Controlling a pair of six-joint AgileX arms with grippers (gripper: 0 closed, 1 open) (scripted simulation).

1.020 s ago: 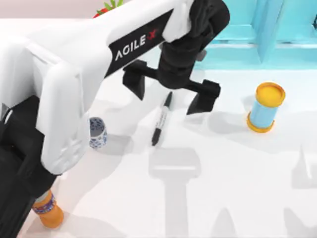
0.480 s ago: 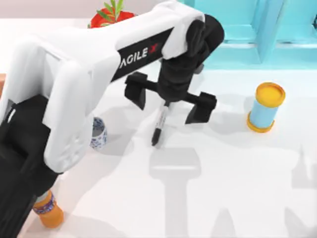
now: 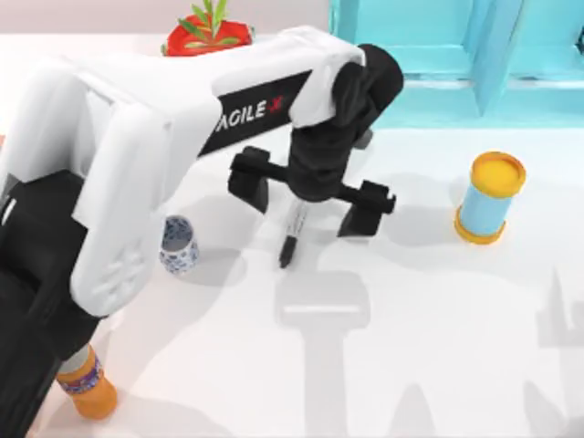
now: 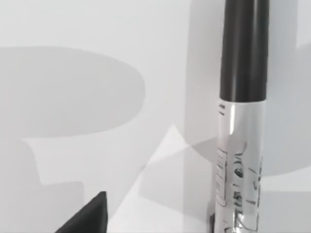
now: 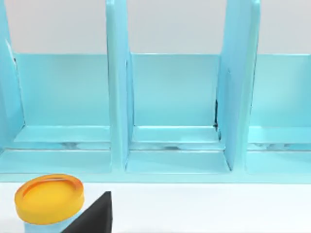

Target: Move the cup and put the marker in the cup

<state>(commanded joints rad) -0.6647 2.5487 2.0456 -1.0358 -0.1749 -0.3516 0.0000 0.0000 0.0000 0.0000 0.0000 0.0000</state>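
Note:
The marker (image 3: pixel 291 234) lies on the white table near the middle, a slim black pen with a white labelled barrel. My left gripper (image 3: pixel 307 197) hangs open right above it, one black finger on each side, and its wrist hides the far end of the marker. In the left wrist view the marker (image 4: pixel 241 121) is very close, with one fingertip (image 4: pixel 87 219) beside it. The cup (image 3: pixel 179 245), small and white with a blue pattern, stands upright to the left of the marker, under my left arm. My right gripper (image 5: pixel 95 217) is parked facing the shelf.
A light-blue cylinder with yellow top (image 3: pixel 491 197) stands at the right and is also in the right wrist view (image 5: pixel 48 200). An orange bottle (image 3: pixel 88 391) is at the front left. A turquoise shelf (image 3: pixel 456 55) and a red plant pot (image 3: pixel 206 33) line the back.
My left gripper has dropped lower over the marker and its fingers sit closer around it. The marker and the cup have stayed where they were.

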